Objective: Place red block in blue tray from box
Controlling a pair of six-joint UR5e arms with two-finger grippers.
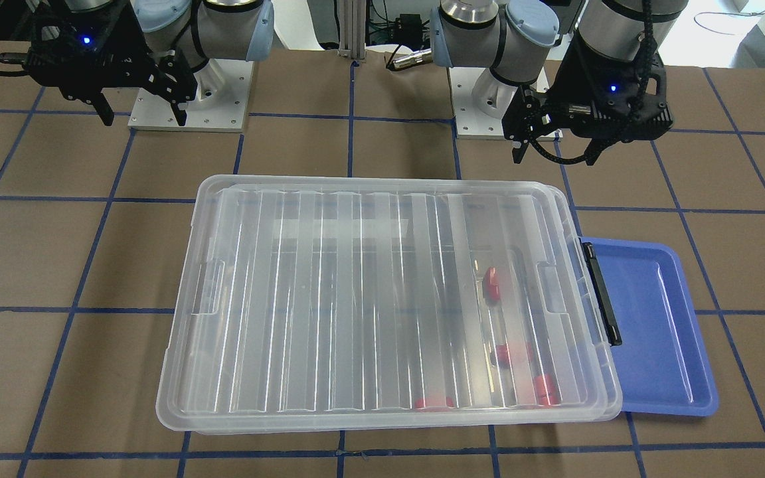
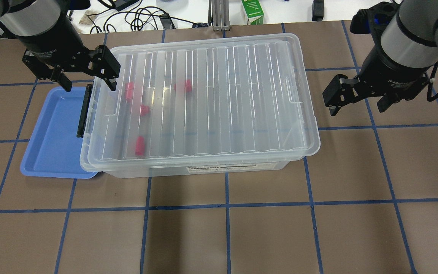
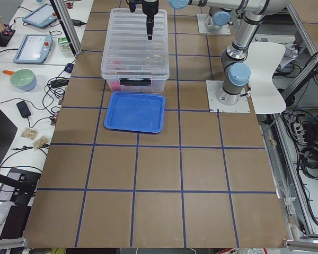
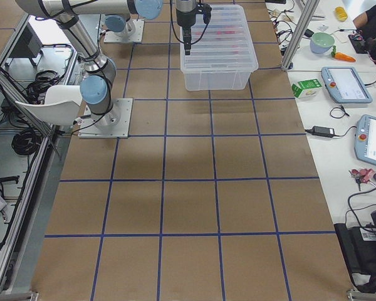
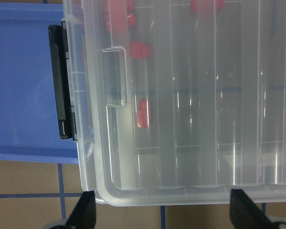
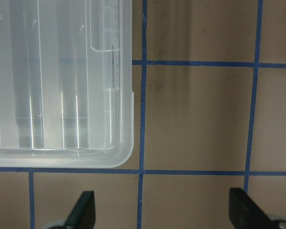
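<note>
Red block (image 2: 140,146): inside the box (image 2: 219,167) near its latch (image 2: 84,110) end, with perhaps four others; the ribbed lid (image 2: 222,87) blurs the count. Lid on, nothing taken out.

Blue tray (image 2: 48,133): empty, just beside that end.

Left pincer (image 2: 89,84): above that end, jaws apart.

Right pincer (image 2: 357,108): off the opposite end, jaws apart.

Next move, likely: unlatch, lift lid.

brown table (image 2: 242,236) with blue grid carries box (image 2: 203,95) beside blue tray (image 2: 48,140)

Overhead and front-facing views opposite each other, steeply down on the box (image 2: 242,95); wrist cameras close above its ends.
</note>
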